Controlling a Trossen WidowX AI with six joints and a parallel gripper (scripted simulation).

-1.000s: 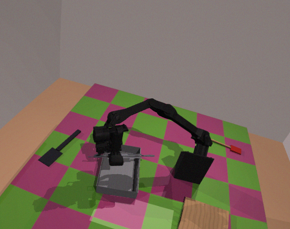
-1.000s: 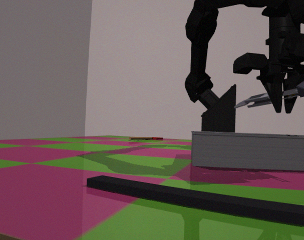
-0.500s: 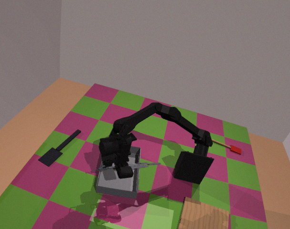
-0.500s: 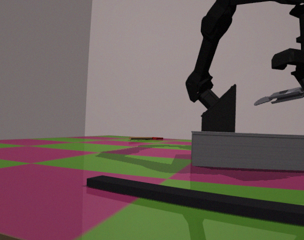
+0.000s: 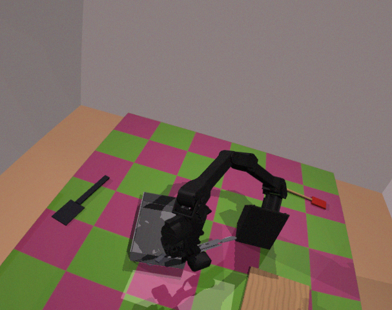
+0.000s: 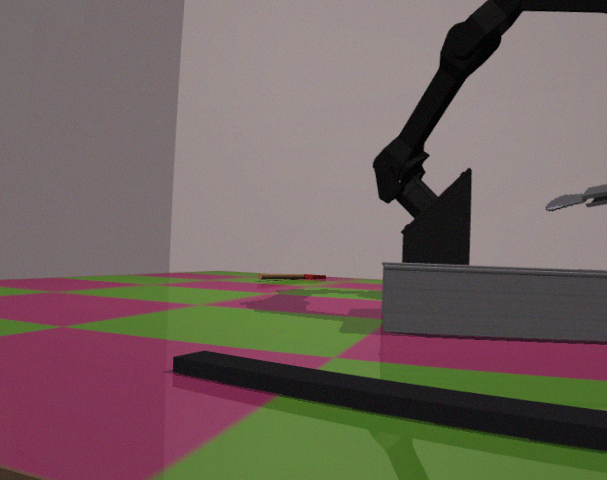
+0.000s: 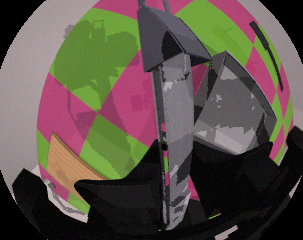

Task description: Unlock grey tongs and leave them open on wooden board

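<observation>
My gripper [image 5: 185, 255] [image 7: 169, 141] is shut on the grey tongs [image 5: 217, 242] [image 6: 577, 198] [image 7: 173, 114], gripping them near the middle. The tongs are closed and lie close to level in the air, with their tips toward the arm's base. They hang above the near right corner of the grey roasting tin [image 5: 145, 230] [image 6: 499, 302] [image 7: 239, 110], clear of its rim. The wooden board [image 5: 276, 293] [image 7: 61, 160] lies at the front right on the checkered cloth. In the exterior view the gripper itself is cut off by the right edge.
The arm's black base box [image 5: 261, 227] [image 6: 443, 227] stands right of the tin. A black spatula [image 5: 77, 201] [image 6: 396, 397] lies on the cloth at the left. A red spatula [image 5: 318, 201] [image 6: 293, 276] lies behind the base at the far right.
</observation>
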